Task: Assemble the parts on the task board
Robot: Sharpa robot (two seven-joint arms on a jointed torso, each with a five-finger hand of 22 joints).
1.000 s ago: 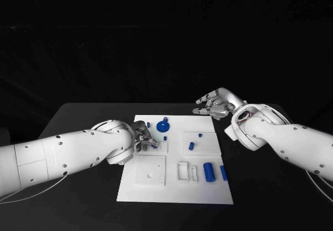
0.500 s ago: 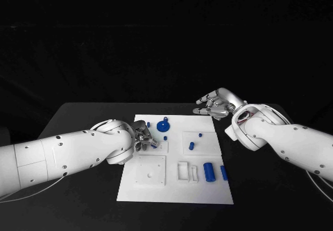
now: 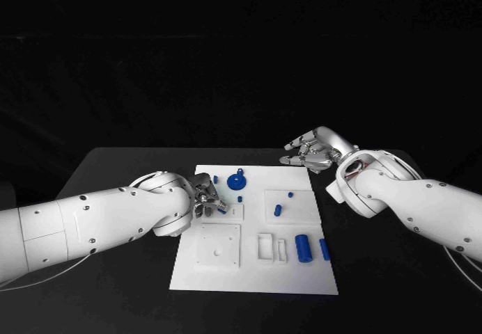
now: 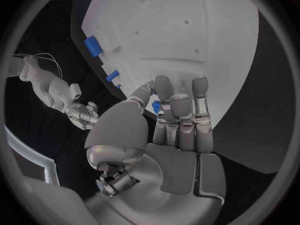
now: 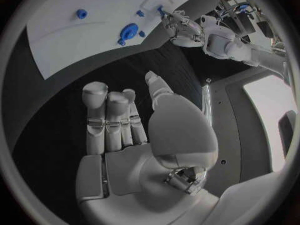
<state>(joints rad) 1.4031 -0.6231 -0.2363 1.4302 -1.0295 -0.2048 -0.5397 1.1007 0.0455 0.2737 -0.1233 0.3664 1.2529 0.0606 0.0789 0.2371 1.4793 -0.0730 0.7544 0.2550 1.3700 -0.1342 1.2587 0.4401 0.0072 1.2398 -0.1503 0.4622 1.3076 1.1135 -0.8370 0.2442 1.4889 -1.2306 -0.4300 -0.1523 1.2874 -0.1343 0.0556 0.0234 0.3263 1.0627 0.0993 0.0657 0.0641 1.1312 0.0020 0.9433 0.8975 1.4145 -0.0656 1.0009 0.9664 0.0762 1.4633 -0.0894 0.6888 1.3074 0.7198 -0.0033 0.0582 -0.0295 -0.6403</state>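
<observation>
fingers (image 4: 161, 91) of the left hand (image 3: 205, 195) pinch a small blue part (image 4: 155, 106) over the task board (image 3: 251, 275); right hand (image 3: 311, 151) hovers spread and empty above the bench (image 3: 131, 174).

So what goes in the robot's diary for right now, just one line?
left hand: over task board, fingers at a small blue part | right hand: off board, holding nothing | blue disc part: on board

surface: black table (image 3: 120, 278) | background: dark | other objects: blue cylinders and white frames on the board
</observation>
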